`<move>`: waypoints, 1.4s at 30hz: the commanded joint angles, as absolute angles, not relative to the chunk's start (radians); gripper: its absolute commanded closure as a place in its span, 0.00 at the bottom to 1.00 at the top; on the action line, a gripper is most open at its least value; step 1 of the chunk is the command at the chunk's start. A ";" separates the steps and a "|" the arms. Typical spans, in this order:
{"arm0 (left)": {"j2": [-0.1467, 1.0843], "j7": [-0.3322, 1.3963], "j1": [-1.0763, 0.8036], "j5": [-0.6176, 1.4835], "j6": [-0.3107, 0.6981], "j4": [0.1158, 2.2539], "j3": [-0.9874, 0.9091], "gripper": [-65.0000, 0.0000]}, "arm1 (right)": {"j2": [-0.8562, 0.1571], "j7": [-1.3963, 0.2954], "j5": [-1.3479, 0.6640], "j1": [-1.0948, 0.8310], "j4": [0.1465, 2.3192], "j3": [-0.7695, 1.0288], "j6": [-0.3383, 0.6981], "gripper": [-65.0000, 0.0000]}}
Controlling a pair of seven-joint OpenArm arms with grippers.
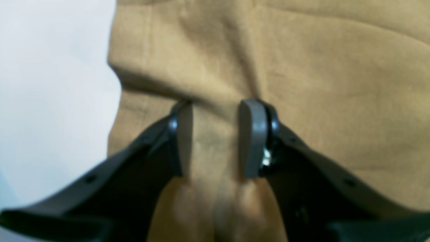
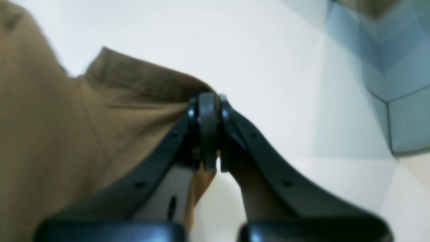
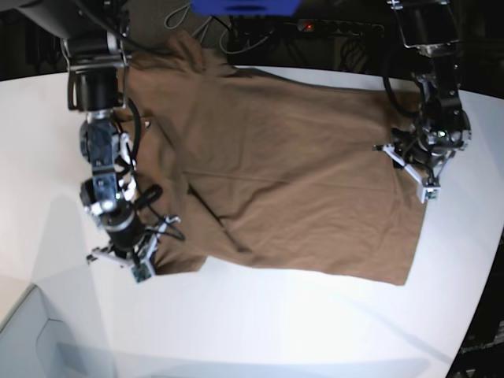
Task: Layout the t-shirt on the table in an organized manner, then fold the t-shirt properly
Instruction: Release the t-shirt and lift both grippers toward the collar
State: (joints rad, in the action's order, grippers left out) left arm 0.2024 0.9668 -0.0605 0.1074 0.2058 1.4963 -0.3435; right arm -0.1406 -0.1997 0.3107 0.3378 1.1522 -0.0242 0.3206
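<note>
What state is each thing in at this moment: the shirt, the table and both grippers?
t-shirt: spread over the table, wrinkled, not folded; one corner pinched up off the surface.
table: white top, shirt lying across it.
left gripper: jaws partly apart above the shirt with nothing held between them.
right gripper: jaws shut on the edge of the t-shirt.

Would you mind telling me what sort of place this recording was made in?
Probably a robotics lab bench: a large white table with only a brown t-shirt on it, two robot arms working it, and loose cables with a power strip behind the far edge.
</note>
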 commanded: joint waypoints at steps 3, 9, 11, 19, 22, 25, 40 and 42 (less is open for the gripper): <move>0.211 0.998 -0.082 0.096 0.202 1.518 -0.346 0.65 | -0.165 -0.153 0.303 0.529 0.998 -0.022 0.311 1.00; 0.205 0.997 -0.140 0.096 0.202 1.590 -0.346 0.65 | -0.196 0.033 0.305 0.722 0.644 -0.030 0.311 1.00; 0.205 0.997 -0.143 0.096 0.202 1.598 -0.346 0.65 | -0.199 0.074 0.305 0.743 0.587 -0.064 0.311 1.00; 0.209 0.998 -0.136 0.096 0.202 1.618 -0.346 0.65 | -0.193 0.091 0.305 0.704 0.581 -0.222 0.306 0.55; 0.211 0.998 -0.134 0.096 0.202 1.618 -0.346 0.64 | -0.194 0.091 0.305 0.704 0.582 -0.219 0.306 0.38; 0.211 0.998 -0.127 0.096 0.202 1.620 -0.346 0.64 | -0.203 0.084 0.300 0.700 0.584 -0.213 0.300 0.28; 0.209 0.987 0.002 0.096 0.200 1.481 -0.343 0.64 | -0.139 -0.064 0.300 0.035 1.428 0.139 0.229 0.26; 0.209 0.986 0.031 0.096 0.200 1.425 -0.340 0.64 | -0.107 -0.090 0.300 -0.039 1.495 0.143 0.229 0.26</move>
